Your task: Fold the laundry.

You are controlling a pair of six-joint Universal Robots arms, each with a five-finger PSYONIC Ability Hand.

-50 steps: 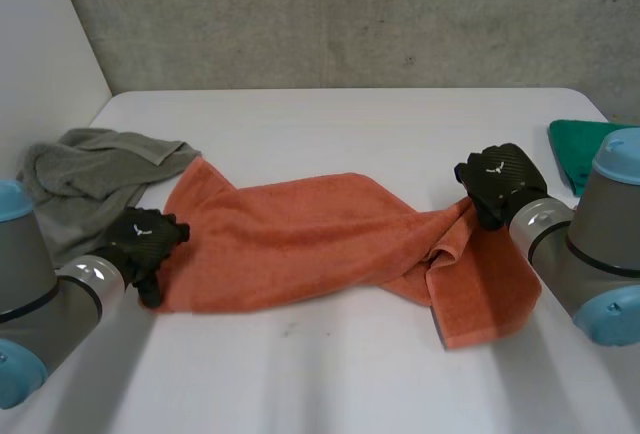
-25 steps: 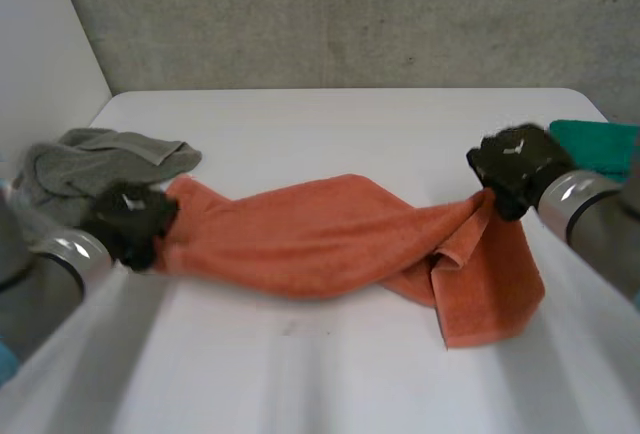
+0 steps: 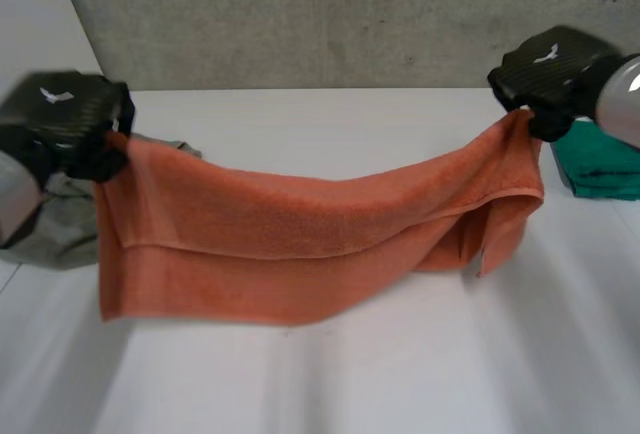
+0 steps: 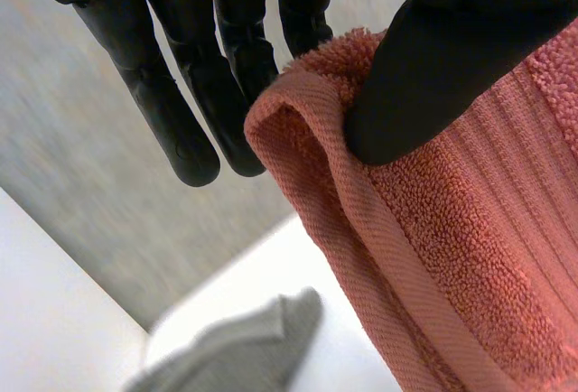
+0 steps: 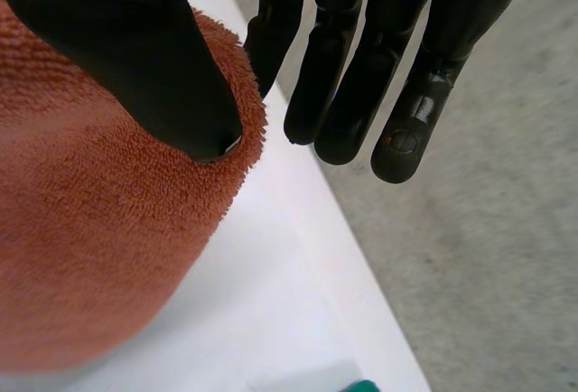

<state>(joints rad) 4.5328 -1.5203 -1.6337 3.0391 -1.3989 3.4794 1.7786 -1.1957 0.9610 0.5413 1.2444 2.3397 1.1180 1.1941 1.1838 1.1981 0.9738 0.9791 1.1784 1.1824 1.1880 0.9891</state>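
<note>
Orange towel (image 3: 300,244) hangs between both hands, spanning the head view from 9 to 2 o'clock above the white table (image 3: 330,384). The middle sags. I can't tell if the bottom hem touches the table.

Left hand (image 3: 62,124): thumb pinches the towel's top corner at the hemmed edge against a finger, other fingers straight and free. Right hand (image 3: 548,66): same thumb pinch on the opposite top edge, other fingers extended and holding nothing.

Handling, my read:
- Terry cloth, soft and light, no stiffness, so it drapes wherever it isn't supported.
- The pile gives good friction, so slip risk in the pinch looks low. The bite on each side is small, so a sharp tug could pull it free.
- Best grab points are the corners on the woven hem band, which is firmer than the loop pile.
- The right end is doubled over, with a flap hanging at 4 o'clock below the right hand. The right hand may be on a fold rather than the true corner, so the towel won't lie flat as held.

Surroundings:
- Grey cloth (image 3: 48,239) lies on the table at 9 o'clock, just behind the towel's left end. A low drag could snag it.
- Green cloth (image 3: 600,166) is at 3 o'clock, near the right end.
- The centre of the table, toward 6 o'clock, is open for laying out.
</note>
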